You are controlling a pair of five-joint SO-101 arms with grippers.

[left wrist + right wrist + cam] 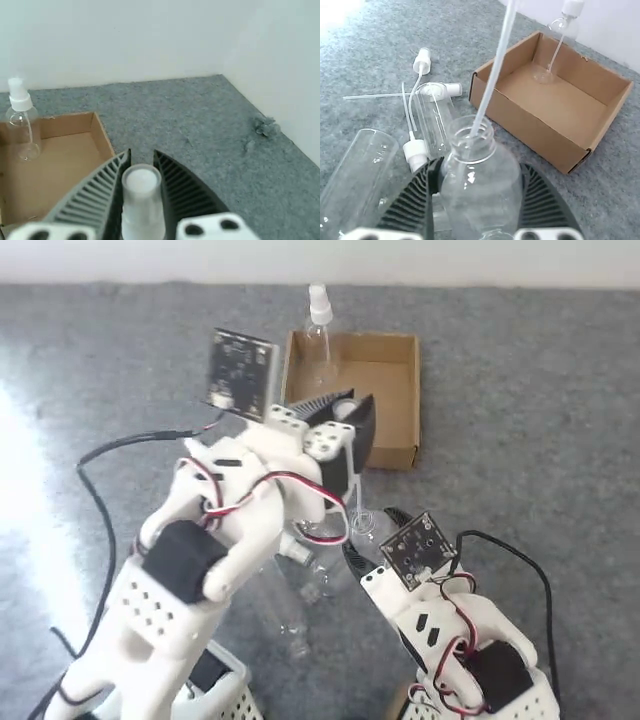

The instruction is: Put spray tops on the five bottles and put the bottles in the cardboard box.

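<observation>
An open bottle stands upright, clamped in the right gripper; straight above, the left gripper pinches a spray top; its tube hangs slightly tilted into the neck; I judge a plain descent comes next; the cardboard box lies just beyond.

Grey felt-like tabletop runs edge to edge in high view; white wall strip at 12 o'clock, bright light patch at 9 o'clock. Left wrist view: two white walls meet in a corner, small grey fluff clump on the felt near one of them
</observation>
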